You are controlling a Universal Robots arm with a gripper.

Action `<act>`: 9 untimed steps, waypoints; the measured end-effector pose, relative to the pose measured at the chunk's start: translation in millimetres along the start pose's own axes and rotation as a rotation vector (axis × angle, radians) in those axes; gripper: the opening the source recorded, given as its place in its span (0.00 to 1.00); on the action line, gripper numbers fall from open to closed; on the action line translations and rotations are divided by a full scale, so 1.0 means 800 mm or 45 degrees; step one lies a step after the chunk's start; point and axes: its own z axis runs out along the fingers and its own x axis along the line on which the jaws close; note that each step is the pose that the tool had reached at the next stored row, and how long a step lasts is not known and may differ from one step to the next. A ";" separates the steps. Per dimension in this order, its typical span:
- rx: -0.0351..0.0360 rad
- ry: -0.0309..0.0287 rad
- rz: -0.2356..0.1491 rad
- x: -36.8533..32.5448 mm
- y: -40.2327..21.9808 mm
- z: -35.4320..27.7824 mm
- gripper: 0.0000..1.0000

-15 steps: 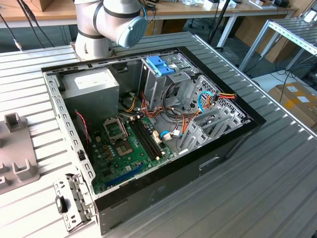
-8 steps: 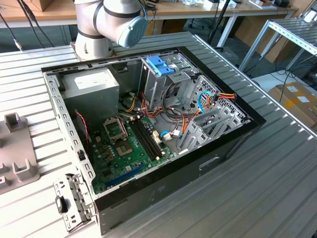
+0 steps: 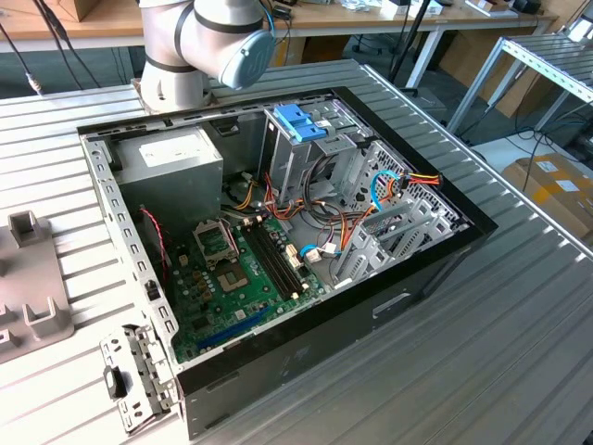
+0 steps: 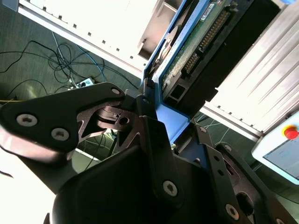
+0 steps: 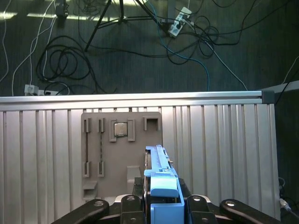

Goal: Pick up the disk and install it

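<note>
arm [image 3: 199, 51]: cut off at the picture's edge (exterior view)
disk [image 4: 192, 50]: far end out of frame, second wrist view

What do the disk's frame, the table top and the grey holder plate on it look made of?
Frame of the disk: looks like moulded plastic, bright blue with a slight gloss. A bare green circuit board shows on one face.
table top: likely aluminium, judging by the ribbed silvery profiles and dull sheen.
holder plate: matte grey, probably plastic, but unsure.

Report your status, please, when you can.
Gripper jaws shut on disk. Disk held over table, near grey fixture. Nothing seen blocking it.
</note>
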 end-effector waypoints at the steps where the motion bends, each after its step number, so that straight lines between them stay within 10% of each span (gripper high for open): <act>1: 0.0000 0.0000 0.000 0.0000 -0.0011 -0.0001 0.37; 9: 0.0000 0.0000 0.000 0.0004 -0.0051 -0.0003 0.37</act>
